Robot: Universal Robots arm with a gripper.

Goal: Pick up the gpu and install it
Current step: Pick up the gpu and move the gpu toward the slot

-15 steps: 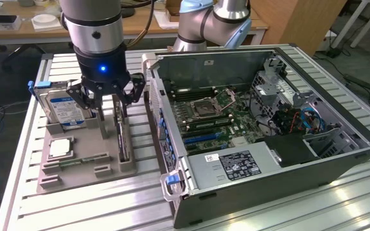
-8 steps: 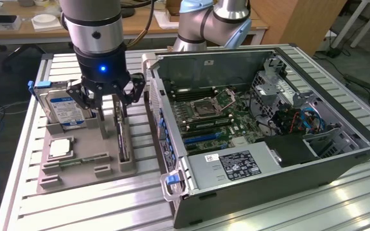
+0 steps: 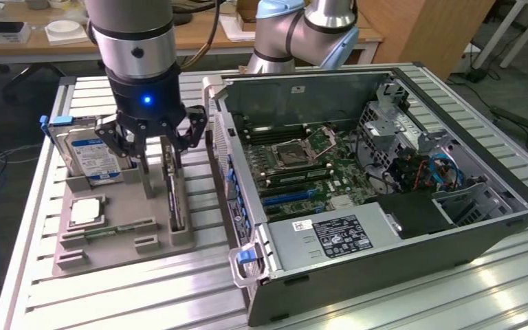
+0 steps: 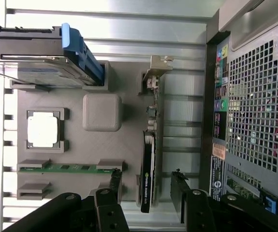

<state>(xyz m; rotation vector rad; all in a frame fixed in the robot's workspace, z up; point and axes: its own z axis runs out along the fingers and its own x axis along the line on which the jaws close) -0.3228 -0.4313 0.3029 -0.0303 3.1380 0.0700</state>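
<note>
gpu [image 3: 174, 199] standing on edge in grey tray [image 3: 108, 249], gripper [image 3: 154, 148] spread wide, one finger each side

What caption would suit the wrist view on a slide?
Open tool flanking the gpu standing on edge in its tray.

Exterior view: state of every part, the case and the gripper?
gpu, on edge in its tray slot, not gripped
gripper, open, straddling the gpu
hard drive, upright in tray slot
CPU, flat in tray recess
RAM stick, in tray holders
computer case, side open
</note>
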